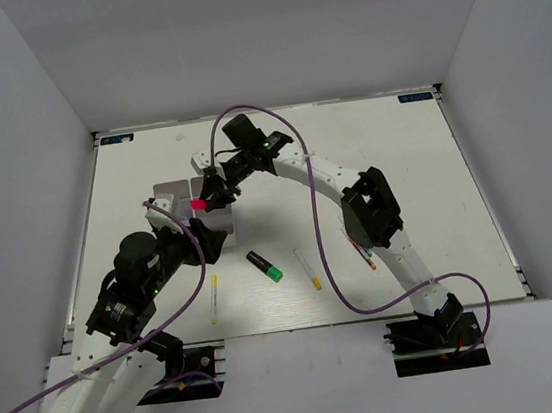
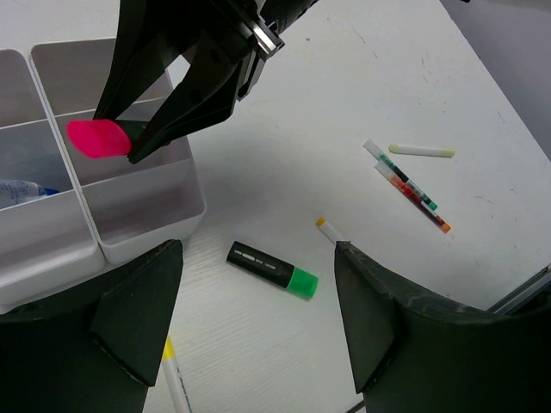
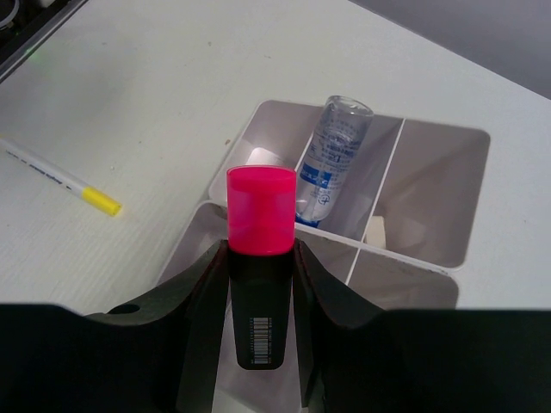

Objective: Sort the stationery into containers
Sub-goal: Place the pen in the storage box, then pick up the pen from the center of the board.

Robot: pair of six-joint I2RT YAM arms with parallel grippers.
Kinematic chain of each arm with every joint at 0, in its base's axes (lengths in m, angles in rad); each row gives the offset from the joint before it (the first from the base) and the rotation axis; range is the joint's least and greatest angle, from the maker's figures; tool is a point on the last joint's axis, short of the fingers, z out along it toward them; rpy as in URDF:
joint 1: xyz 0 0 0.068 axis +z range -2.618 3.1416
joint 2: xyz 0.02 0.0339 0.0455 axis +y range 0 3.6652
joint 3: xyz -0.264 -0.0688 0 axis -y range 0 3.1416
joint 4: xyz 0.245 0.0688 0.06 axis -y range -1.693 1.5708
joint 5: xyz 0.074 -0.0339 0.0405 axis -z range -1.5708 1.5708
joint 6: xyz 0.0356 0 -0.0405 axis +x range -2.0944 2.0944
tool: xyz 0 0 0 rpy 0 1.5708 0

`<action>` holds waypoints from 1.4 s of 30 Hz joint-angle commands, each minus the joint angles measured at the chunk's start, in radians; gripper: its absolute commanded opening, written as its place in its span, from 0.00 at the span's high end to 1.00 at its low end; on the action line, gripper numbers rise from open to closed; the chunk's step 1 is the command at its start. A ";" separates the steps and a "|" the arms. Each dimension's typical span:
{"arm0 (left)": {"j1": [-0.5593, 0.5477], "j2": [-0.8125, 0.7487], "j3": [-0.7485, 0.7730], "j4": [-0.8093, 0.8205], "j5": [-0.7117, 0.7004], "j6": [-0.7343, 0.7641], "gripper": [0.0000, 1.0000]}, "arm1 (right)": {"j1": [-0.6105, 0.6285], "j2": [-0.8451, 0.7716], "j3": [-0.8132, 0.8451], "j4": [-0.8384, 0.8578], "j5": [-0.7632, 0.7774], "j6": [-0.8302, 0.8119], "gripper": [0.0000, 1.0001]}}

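The right gripper pinches a pink-capped black highlighter above the white divided plastic boxes. The left gripper hangs spread, empty, beside them.

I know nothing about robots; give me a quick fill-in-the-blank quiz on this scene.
The right claw grips a highlighter with a ___ cap.
The left claw is open and holds ___.
A second highlighter, with a ___ end, lies on the table.
Missing words: pink; nothing; green.

Marker in containers, highlighter on table before them, pens either side
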 commanded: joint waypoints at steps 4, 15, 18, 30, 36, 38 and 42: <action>0.004 0.009 0.016 0.011 -0.014 0.007 0.19 | -0.022 0.009 0.009 0.027 -0.045 -0.013 0.67; 0.004 0.028 0.016 0.011 -0.014 0.007 0.19 | -0.026 -0.011 -0.017 0.025 -0.059 0.013 0.49; 0.004 0.028 0.016 0.022 -0.003 0.007 0.19 | -0.029 -0.037 -0.005 0.003 -0.063 0.018 0.49; -0.020 0.273 0.029 0.078 0.083 -0.146 0.80 | -0.105 -0.549 -0.406 0.202 0.623 0.539 1.00; -0.045 0.451 0.029 0.089 0.152 -0.325 0.91 | -0.220 -0.795 -0.791 0.127 0.632 0.731 1.00; -0.060 0.492 0.039 0.080 0.143 -0.382 0.89 | -0.252 -0.854 -0.867 0.145 0.590 0.760 0.84; -0.115 0.554 0.084 0.043 0.069 -0.471 0.56 | -0.285 -1.067 -1.120 0.255 0.555 0.800 0.10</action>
